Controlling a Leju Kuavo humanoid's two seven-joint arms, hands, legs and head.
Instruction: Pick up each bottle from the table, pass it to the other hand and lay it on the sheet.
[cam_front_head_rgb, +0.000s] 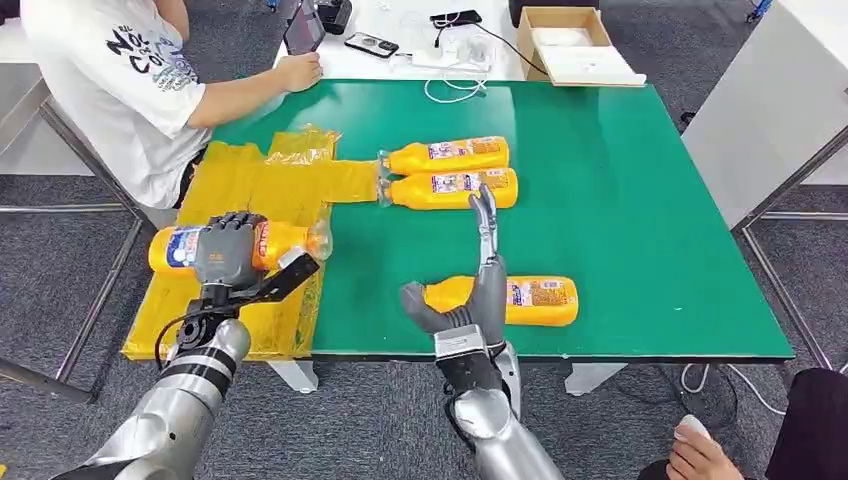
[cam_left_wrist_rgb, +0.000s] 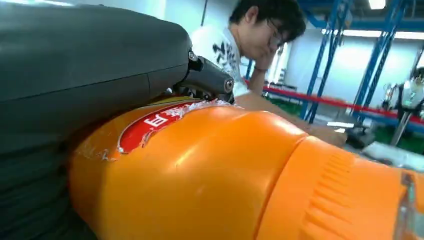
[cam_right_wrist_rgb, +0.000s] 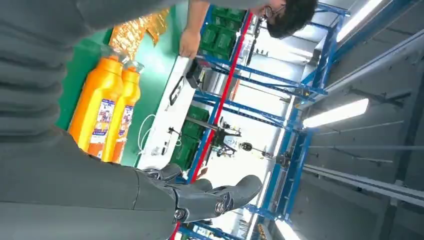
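While left robot hand (cam_front_head_rgb: 228, 250) grips glossy orange bottle (cam_front_head_rgb: 285, 240), crinkled yellow sheet (cam_front_head_rgb: 262, 185)

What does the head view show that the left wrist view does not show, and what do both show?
Only the head view: the yellow sheet, the green table, three more bottles lying on the table, and the open right robot hand. Only the left wrist view: blue racks behind the person. Both: the left robot hand gripping an orange bottle, and the seated person.
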